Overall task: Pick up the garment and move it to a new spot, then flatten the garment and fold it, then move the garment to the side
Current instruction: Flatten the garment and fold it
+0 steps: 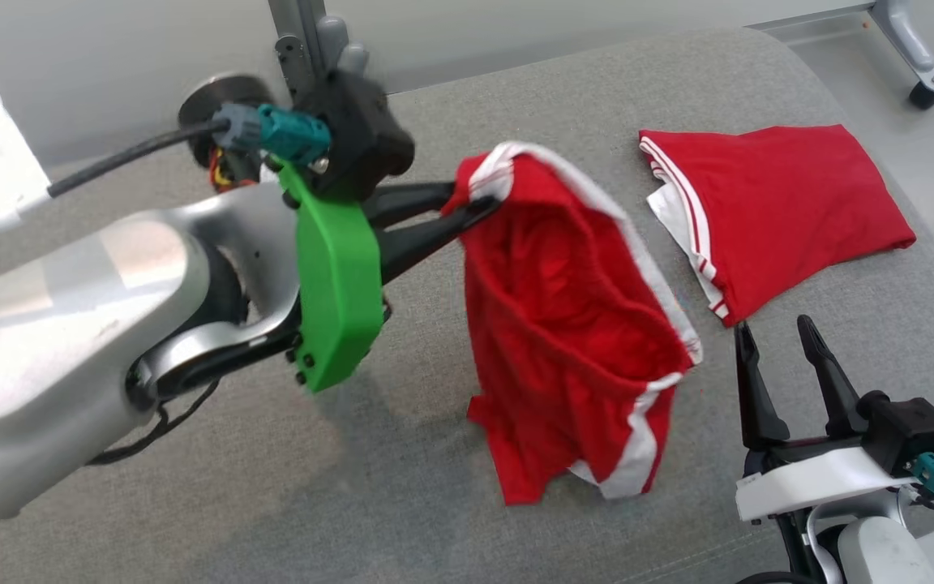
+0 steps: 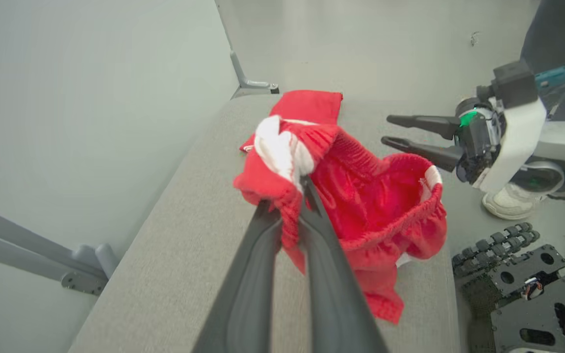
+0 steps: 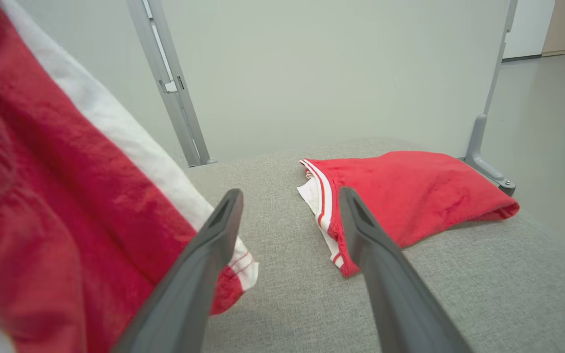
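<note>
The garment (image 1: pixel 572 324) is a pair of red shorts with white side stripes. It hangs above the grey padded table, and its lower hem touches the surface. My left gripper (image 1: pixel 471 207) is shut on the waistband at the garment's upper left corner. In the left wrist view the garment (image 2: pixel 375 196) hangs open past the left gripper (image 2: pixel 295 189), whose fingers are pinched on red and white cloth. My right gripper (image 1: pixel 775 337) stands open just right of the hanging garment, with nothing between its fingers. In the right wrist view the garment (image 3: pixel 62 206) hangs left of the open right gripper (image 3: pixel 290 196).
A second red garment (image 1: pixel 775 211) lies folded at the back right of the grey table (image 1: pixel 353 503). Beyond the table's right edge are black robot parts (image 2: pixel 523 289) on the floor and a white shoe (image 2: pixel 510 203). Metal frame legs (image 1: pixel 913 49) stand at the far corners.
</note>
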Tool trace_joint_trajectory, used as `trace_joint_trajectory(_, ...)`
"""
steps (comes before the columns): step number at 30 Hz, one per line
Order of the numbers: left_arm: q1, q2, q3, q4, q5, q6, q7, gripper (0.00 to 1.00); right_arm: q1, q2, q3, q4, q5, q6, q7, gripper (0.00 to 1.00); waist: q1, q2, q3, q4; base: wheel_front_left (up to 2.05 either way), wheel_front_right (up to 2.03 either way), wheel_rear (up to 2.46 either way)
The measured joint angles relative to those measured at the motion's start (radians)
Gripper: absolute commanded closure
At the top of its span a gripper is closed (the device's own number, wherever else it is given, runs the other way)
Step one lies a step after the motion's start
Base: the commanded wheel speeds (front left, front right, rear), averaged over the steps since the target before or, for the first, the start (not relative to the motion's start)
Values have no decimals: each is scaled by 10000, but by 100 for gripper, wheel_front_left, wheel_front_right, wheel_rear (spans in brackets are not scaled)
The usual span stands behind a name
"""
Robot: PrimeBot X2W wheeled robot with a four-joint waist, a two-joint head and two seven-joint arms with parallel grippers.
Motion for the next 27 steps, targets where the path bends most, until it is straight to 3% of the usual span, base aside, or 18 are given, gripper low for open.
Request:
trace_joint_trajectory(3, 783, 803, -234, -48, 8, 0, 934, 100, -59, -2, 40, 0, -6, 0, 0, 0, 0, 0, 19, 141, 0, 0, 0)
trace_joint_trajectory(7, 2604, 1923, -313, -334, 575, 2, 2934, 100, -48, 0, 12, 52, -123, 0, 0, 0, 0, 0, 59, 367, 0, 0, 0)
trace_joint_trajectory(10, 3440, 2447, -290, -257, 552, 0, 3095, 100, 19, -4, -46, 125, -232, 0, 0, 0, 0, 0, 55, 580, 0, 0, 0)
trace_joint_trajectory(14, 4567, 2525, -295, 77, 69, 2, 2155, 100, 180, -2, -119, 203, -320, -2, 0, 0, 0, 0, -7, 898, 0, 0, 0)
trace_joint_trajectory(17, 5290, 2366, -288, 731, -86, 2, 1250, 84, 198, 2, -77, 251, -414, 0, 0, 0, 0, 0, -69, 1162, 0, 0, 0)
trace_joint_trajectory(21, 6182, 1900, -297, 1967, -644, 0, 90, 72, 229, -2, -40, 272, -525, 0, 0, 0, 0, 0, -152, 1524, 0, 0, 0)
trace_joint_trajectory(22, 6329, 1758, -299, 2295, -771, 2, -151, 65, 229, 0, -31, 274, -583, -2, 0, 0, 0, 0, -166, 1614, 0, 0, 0)
trace_joint_trajectory(23, 6453, 1628, -290, 2686, -938, 0, -439, 52, 229, 0, -2, 274, -606, 0, 0, 0, 0, 0, -179, 1704, 0, 0, 0)
trace_joint_trajectory(24, 6537, 1486, -251, 3058, -1089, 0, -784, 0, 228, 0, 13, 280, -675, 0, 0, 0, 0, 0, -189, 1789, 0, 0, 0)
trace_joint_trajectory(27, 6735, 1053, 0, 4389, -1394, 2, -1624, 0, 230, 2, -2, 288, -759, 0, 0, 0, 0, 0, -236, 2018, 0, 0, 0)
